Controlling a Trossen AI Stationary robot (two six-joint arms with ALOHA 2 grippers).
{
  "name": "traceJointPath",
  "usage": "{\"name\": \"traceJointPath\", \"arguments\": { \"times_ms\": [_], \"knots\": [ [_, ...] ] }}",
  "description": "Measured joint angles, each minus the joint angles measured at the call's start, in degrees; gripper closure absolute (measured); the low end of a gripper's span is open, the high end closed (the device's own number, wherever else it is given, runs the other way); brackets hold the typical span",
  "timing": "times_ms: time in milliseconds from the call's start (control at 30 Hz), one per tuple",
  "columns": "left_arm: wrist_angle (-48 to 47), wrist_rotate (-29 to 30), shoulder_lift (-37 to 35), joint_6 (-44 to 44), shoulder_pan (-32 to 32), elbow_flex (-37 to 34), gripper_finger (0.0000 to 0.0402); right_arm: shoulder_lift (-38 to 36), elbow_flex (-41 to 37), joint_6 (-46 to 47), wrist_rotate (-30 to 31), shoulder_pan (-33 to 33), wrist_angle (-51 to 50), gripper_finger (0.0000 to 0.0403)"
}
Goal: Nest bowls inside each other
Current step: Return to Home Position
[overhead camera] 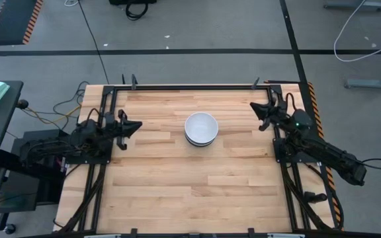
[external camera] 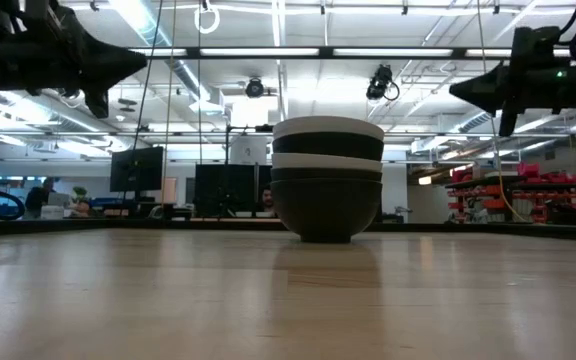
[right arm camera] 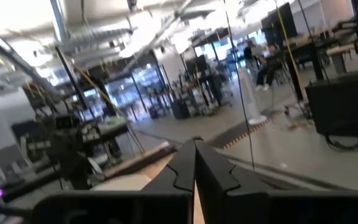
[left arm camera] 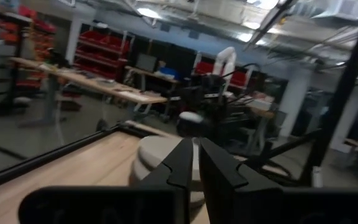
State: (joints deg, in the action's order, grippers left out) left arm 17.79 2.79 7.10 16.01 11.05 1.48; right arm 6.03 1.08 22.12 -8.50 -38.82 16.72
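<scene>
One bowl stack (overhead camera: 200, 129) | left end effector (overhead camera: 139, 125), right end effector (overhead camera: 254, 106) flanking, pressed together

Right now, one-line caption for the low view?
Nested black and white bowls stacked at the middle of the table; left gripper and right gripper hang shut, high on either side.

Smooth bowls (overhead camera: 200, 128), pale wood table (overhead camera: 177, 192)

Wooden table (overhead camera: 177, 192) — beyond it (in the room) red shelves (external camera: 513, 195), dark monitors (external camera: 136, 168)
</scene>
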Motion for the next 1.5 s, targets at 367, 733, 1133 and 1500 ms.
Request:
{"name": "traceJointPath", "arguments": {
  "times_ms": [367, 733, 1133, 1500],
  "knots": [
    [-2.62, 2.62, 0.01, -0.23, 0.00, 0.00, 0.0375, -0.01, 0.00, -0.40, 4.13, -0.01, -9.12, 0.0388],
    [-4.45, 2.60, 0.01, -0.22, 0.00, 0.00, 0.0370, -0.01, 0.00, -0.65, 3.98, -0.01, -14.81, 0.0388],
    [-4.41, 2.60, 0.01, -0.19, 0.00, 0.00, 0.0370, -0.01, 0.00, -0.66, 3.96, -0.01, -14.78, 0.0388],
    [-4.41, 2.60, 0.01, -0.16, 0.00, 0.00, 0.0376, -0.01, 0.00, -0.66, 3.94, -0.01, -14.76, 0.0388]
  ]
}}
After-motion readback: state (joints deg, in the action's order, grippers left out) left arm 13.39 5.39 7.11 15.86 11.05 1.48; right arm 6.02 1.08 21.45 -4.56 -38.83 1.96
